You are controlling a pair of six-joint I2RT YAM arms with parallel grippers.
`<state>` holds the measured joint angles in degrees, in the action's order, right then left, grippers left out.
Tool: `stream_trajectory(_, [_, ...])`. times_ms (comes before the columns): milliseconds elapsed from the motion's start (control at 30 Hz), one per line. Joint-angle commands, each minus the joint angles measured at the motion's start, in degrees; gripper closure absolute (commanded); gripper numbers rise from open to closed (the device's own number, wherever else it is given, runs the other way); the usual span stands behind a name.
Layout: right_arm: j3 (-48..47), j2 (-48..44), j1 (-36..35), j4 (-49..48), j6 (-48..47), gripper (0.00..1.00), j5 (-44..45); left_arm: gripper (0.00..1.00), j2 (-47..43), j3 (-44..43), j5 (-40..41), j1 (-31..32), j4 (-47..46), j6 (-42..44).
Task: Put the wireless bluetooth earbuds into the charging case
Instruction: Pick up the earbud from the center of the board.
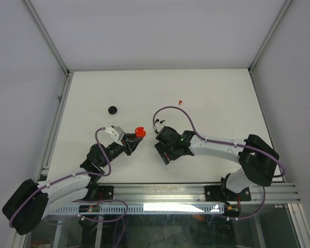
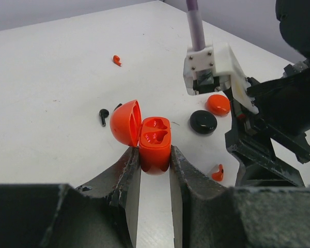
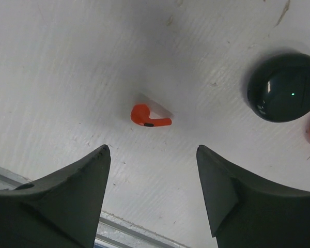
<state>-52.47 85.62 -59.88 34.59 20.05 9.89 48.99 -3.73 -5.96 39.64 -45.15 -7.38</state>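
Open red case [image 2: 155,145]; earbuds [image 3: 144,116] loose outside.

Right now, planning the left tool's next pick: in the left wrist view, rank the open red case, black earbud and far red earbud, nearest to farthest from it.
1. The open red case, clamped in the left tool.
2. The black earbud, on the table left of the case.
3. The far red earbud, up the table, left of centre.

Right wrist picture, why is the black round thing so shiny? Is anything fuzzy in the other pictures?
Right wrist view: the black disc shows pale glare patches and a green dot; the red earbud is sharp. Left wrist view: the open red case is sharp, the near fingers slightly soft. Top view: even light, faint shadows.
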Motion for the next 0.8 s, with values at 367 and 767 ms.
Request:
stream_trajectory(367, [-4.6,6.2,1.2,-2.6,-22.2,0.40,-5.8,1.00,-6.8,2.8,10.5,-0.5,1.6,1.5])
stream_trajectory(767, [-8.9,10.5,2.4,-0.7,-35.9,0.47,-13.6,1.00,-13.1,4.7,20.0,-0.5,4.6,0.1])
